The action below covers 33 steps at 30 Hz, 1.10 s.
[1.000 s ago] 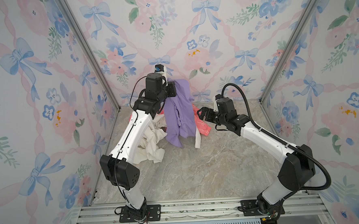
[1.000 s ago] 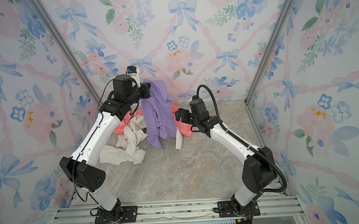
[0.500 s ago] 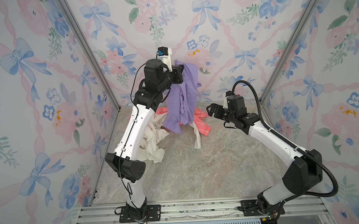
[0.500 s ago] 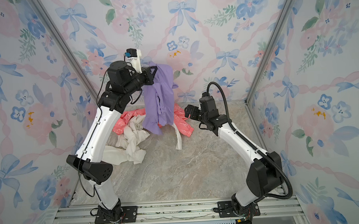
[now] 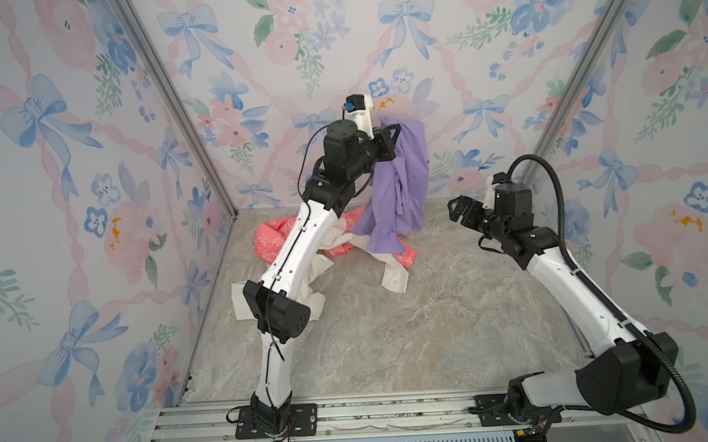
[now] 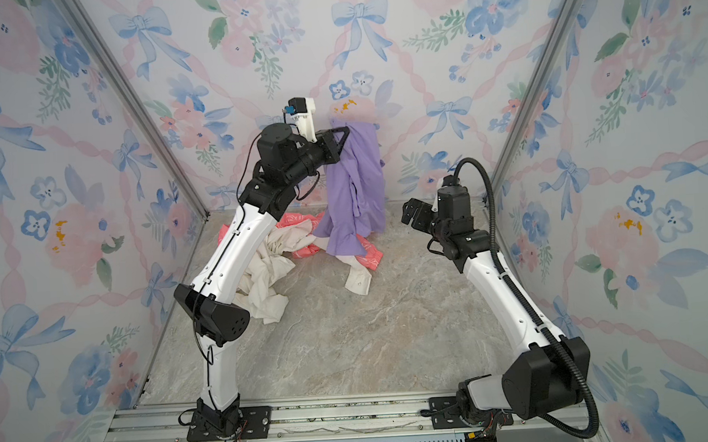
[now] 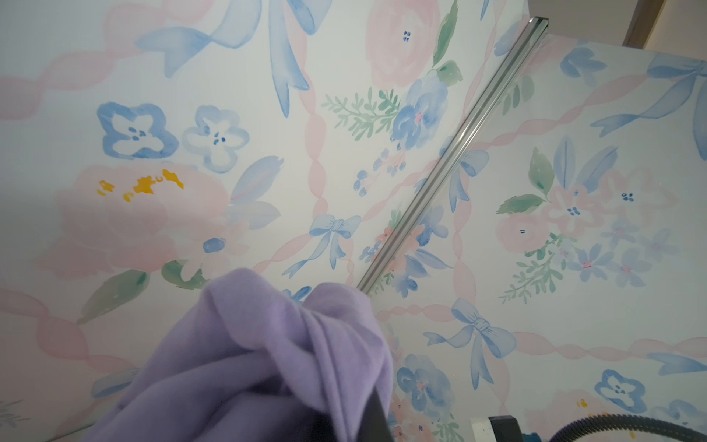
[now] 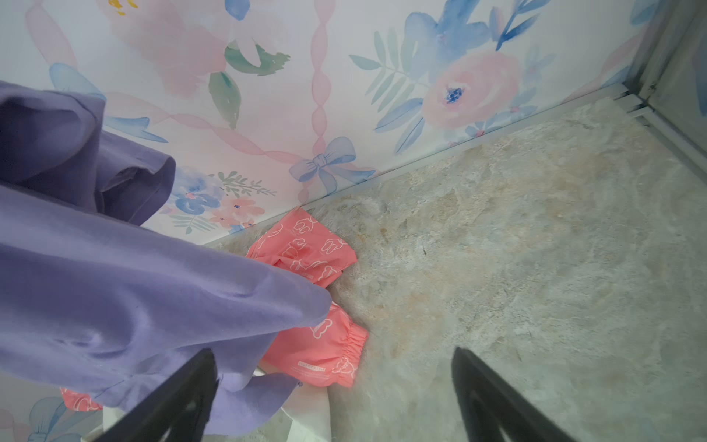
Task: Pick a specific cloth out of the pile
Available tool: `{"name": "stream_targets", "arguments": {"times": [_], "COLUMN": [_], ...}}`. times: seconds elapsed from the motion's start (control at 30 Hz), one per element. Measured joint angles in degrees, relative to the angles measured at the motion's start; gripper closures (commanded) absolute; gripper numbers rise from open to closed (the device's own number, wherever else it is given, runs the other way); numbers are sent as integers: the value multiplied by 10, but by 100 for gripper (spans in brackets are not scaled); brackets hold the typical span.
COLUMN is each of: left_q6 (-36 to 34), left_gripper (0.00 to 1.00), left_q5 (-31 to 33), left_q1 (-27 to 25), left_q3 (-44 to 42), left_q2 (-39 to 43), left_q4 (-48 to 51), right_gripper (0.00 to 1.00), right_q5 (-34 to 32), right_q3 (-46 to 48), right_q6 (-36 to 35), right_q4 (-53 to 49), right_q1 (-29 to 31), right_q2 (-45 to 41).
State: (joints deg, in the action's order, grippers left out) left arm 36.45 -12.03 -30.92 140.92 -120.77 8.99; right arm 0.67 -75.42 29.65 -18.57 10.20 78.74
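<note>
One lavender cloth [image 5: 402, 173] hangs high at the far middle, clamped in the left jaws, its lower edge down by the pile [image 6: 280, 242] on the tabletop [image 5: 391, 336]. Two garments lie there: one coral-pink garment [image 8: 317, 356] and one cream-white shirt [image 6: 264, 285]. The right jaws stand wide apart and empty, near the cloth's right.

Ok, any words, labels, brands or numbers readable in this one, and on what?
Pink garment: one short line of white print near its gathered cuff, too small and blurred to read.
Purple cloth, white shirt, walls: no text visible.
</note>
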Motion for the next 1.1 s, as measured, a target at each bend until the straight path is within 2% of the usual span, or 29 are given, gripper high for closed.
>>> {"name": "stream_targets", "arguments": {"times": [0.23, 0.27, 0.33, 0.43, 0.53, 0.67, 0.73, 0.87, 1.0, 1.1], "left_q6": [67, 72, 84, 96, 82, 39, 16, -16, -36, -52], "left_gripper": [98, 93, 72, 46, 26, 6, 2, 2, 2, 2], "left_q5": [-11, -14, -32, -58, -61, -25, -3, 29, 55, 74], "left_q1": [-61, -70, -90, -108, -112, -106, -102, -92, -76, -64], "left_q3": [1, 1, -10, -37, -65, -133, -179, -240, -294, -341], "left_q2": [-86, -98, -125, -153, -166, -146, -120, -61, 18, 80], "left_q4": [-68, -72, -80, -70, -20, 25, 44, 68, 74, 73], "right_gripper": [3, 3, 2, 1, 1, 5, 9, 13, 18, 30], "right_q5": [2, 2, 2, 2, 2, 5, 7, 9, 10, 5], "right_q3": [1, 3, 9, 17, 28, 49, 52, 51, 27, 18], "right_q6": [-3, -3, -1, 4, 14, 35, 44, 61, 71, 82], "right_q4": [-9, -9, -10, -11, -14, -22, -27, -32, -57, -73], "right_q1": [-68, -74, -84, -93, -94, -94, -94, -89, -67, -49], "right_q2": [-7, -10, -20, -30, -31, -29, -22, 5, 66, 105]}}
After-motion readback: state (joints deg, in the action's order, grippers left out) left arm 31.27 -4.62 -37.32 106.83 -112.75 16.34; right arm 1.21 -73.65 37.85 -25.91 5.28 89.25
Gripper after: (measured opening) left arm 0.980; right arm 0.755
